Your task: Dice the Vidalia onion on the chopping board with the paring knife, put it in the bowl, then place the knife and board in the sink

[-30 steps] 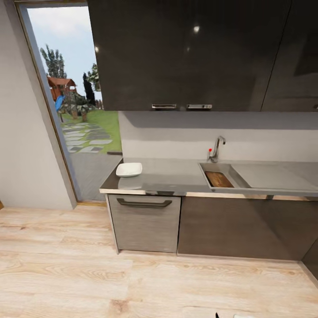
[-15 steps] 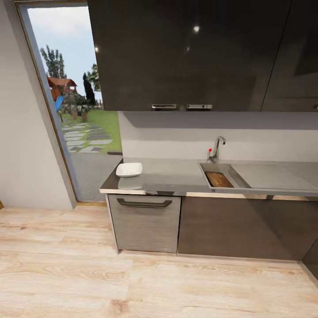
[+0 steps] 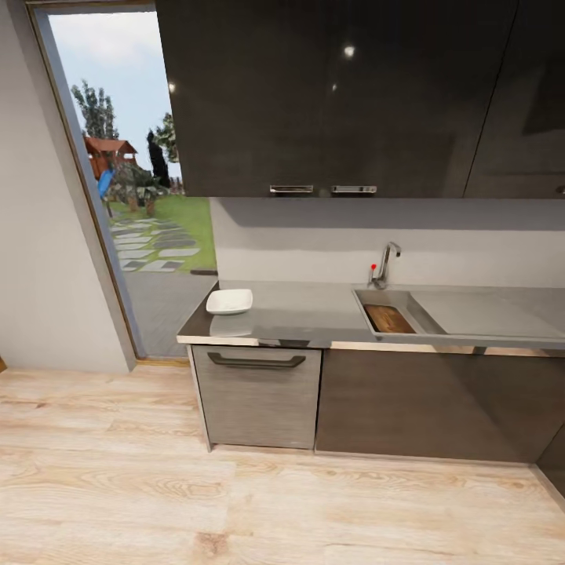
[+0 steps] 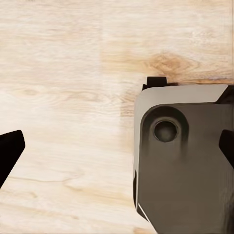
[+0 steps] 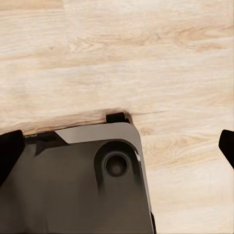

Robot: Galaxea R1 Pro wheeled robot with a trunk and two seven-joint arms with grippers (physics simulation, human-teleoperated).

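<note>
Looking across the kitchen, I see the chopping board (image 3: 388, 318) already lying in the sink (image 3: 424, 315) and the bowl (image 3: 229, 301) on the tabletop (image 3: 302, 314) well apart from it (contents too small to tell; the knife I cannot make out). Both arms hang over the wooden floor (image 3: 235, 502), left fingers (image 4: 9, 151) and right fingers (image 5: 10, 148) spread wide, empty. The task looks nearly finished.

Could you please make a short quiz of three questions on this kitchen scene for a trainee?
1. True or false: the board lies in the sink.
2. What stands on the countertop near the doorway? A) a kettle B) the bowl C) a pan
3. Fill in: the left hand and the right hand are both ____ and hold nothing.

Key: 1 true; 2 B; 3 open.
</note>
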